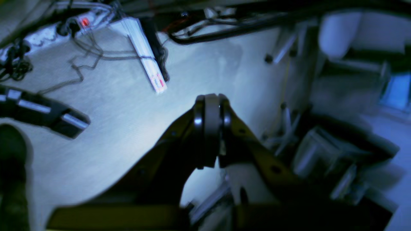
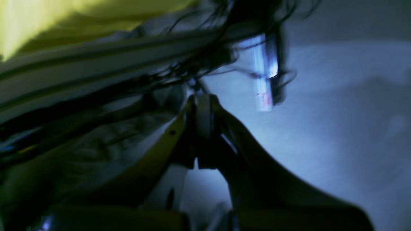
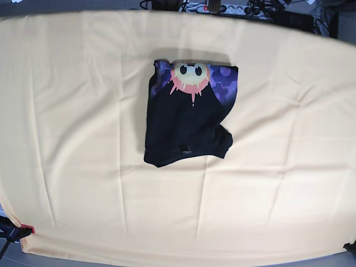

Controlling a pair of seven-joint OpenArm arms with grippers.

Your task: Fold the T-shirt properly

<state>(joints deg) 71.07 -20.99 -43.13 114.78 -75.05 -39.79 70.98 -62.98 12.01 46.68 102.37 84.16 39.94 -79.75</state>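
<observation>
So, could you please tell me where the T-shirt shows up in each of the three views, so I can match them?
Base: the T-shirt lies folded slightly above the middle of the yellow tablecloth, printed face toward the far edge.
Left wrist: not in it; only the shut left gripper over pale floor.
Right wrist: not in it; the shut right gripper, blurred.
Shared landmark: the white power strip beyond the table's far edge, seen also in the left wrist view.

The matt black cloth T-shirt (image 3: 186,119) lies on a smooth, creased yellow cloth table cover (image 3: 83,139).
</observation>
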